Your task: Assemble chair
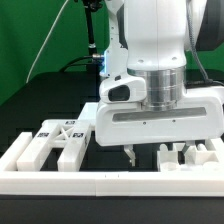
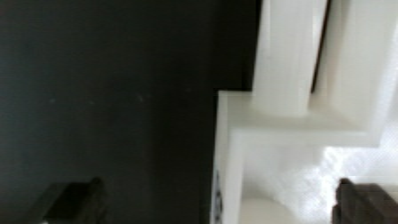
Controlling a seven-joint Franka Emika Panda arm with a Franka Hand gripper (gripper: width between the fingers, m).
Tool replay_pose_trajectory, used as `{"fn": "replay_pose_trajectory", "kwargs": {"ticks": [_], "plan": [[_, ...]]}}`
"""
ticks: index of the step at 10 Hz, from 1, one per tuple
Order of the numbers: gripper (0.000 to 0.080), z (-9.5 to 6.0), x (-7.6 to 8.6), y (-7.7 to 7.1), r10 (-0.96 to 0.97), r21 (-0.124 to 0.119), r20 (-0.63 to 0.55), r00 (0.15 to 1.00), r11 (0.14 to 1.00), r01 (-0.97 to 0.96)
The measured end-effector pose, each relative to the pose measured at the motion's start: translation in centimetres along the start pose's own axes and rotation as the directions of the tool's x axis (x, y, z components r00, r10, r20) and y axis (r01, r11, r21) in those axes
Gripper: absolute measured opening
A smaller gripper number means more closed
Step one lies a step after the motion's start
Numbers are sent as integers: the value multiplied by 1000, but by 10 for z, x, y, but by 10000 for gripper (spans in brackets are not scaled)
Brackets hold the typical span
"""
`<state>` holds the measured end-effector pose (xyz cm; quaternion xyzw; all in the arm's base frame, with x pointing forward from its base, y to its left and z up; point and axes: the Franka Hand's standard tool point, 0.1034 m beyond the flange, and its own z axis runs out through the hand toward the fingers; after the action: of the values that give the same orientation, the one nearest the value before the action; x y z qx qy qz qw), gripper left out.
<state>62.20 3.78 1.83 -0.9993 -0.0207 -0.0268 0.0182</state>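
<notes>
Jaws are hanging spread wide, pinching nothing, over a white chair part (image 2: 294, 140) lying on the black bench (image 2: 107, 100); cross-braced piece (image 1: 62, 134) is sitting toward the exterior view's left. Probably stiff, light, slick plastic, so I'm thinking squeezing across flat parallel faces.

No text is readable; the chair parts (image 1: 58, 142) bear only square tags (image 1: 45, 129).
</notes>
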Motion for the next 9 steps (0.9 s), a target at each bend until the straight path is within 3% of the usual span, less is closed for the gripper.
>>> {"fn": "replay_pose_trajectory", "kwargs": {"ticks": [6, 7, 9], "plan": [[649, -1, 0, 0, 1, 1, 0, 1000, 1000, -1], [649, -15, -3, 0, 6, 5, 18, 1000, 1000, -6], [649, -42, -28, -5, 1, 15, 86, 996, 1000, -3]]}}
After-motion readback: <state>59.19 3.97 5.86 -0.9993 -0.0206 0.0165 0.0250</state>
